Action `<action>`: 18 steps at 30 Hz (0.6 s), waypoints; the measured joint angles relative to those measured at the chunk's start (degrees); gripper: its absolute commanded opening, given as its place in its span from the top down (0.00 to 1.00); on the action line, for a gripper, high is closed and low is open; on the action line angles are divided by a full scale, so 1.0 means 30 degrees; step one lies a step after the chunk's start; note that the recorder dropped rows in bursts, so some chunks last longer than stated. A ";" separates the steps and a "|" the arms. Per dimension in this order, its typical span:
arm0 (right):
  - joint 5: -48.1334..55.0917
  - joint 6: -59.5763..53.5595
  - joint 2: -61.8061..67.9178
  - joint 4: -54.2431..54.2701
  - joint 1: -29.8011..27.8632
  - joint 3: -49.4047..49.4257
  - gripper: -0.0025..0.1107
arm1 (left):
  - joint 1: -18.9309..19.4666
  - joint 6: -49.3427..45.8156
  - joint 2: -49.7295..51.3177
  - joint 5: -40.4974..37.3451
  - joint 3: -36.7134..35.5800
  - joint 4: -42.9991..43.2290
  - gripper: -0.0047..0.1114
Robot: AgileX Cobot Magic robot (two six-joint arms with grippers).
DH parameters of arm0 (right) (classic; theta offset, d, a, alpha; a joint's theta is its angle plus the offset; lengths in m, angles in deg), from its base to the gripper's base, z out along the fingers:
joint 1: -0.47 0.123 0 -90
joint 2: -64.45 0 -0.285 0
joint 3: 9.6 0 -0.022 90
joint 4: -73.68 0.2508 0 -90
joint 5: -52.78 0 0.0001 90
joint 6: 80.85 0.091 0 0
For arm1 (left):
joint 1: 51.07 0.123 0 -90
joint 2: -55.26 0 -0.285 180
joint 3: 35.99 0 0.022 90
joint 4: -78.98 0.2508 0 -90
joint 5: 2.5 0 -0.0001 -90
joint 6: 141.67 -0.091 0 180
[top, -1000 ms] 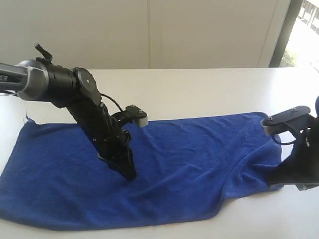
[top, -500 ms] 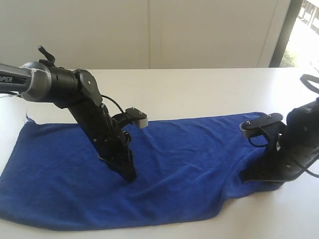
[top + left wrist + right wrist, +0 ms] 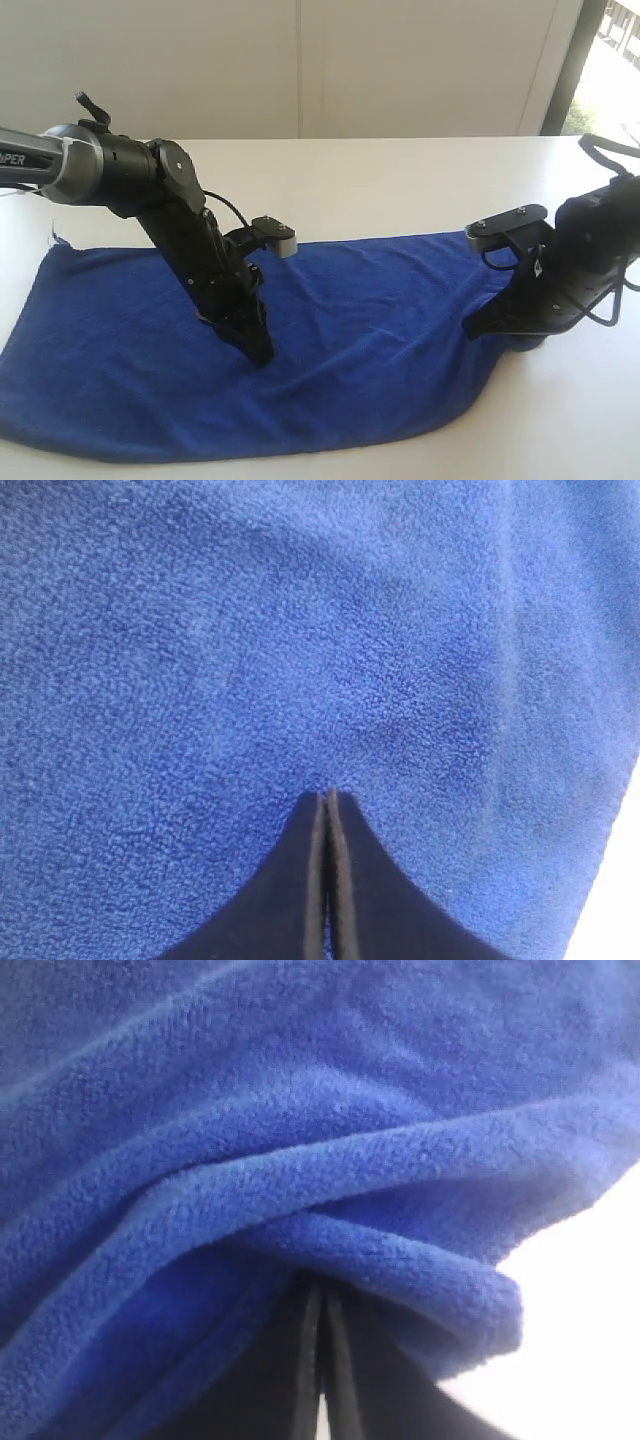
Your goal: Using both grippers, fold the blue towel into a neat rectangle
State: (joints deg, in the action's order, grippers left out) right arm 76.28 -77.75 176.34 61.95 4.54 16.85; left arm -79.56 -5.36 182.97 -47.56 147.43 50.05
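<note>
large royal-blue terry towel [image 3: 380,330] lay spread on the white worktop [image 3: 400,180], long side running across the exterior view, right end bunched up. left claw [image 3: 262,355] was fully closed, tips planted on the cloth left of its middle, nothing pinched between them. right claw [image 3: 475,328] was also closed, at the towel's right end, with a thick fold gathered over its tips
</note>
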 measured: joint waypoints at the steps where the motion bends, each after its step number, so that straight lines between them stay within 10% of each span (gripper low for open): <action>1: 0.0234 -0.0220 0.0043 0.0050 0.0000 -0.0050 0.98 | 0.0000 0.0000 0.0000 0.0000 0.0000 0.0000 0.96; 18: 0.9741 -0.0757 0.0219 -0.0034 0.0000 -0.0605 0.98 | 0.0000 0.0000 0.0000 0.0000 0.0000 0.0000 0.96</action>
State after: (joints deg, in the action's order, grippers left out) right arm 105.50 -80.02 177.00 61.84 4.54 15.04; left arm -79.56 -5.36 182.97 -47.56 147.43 50.05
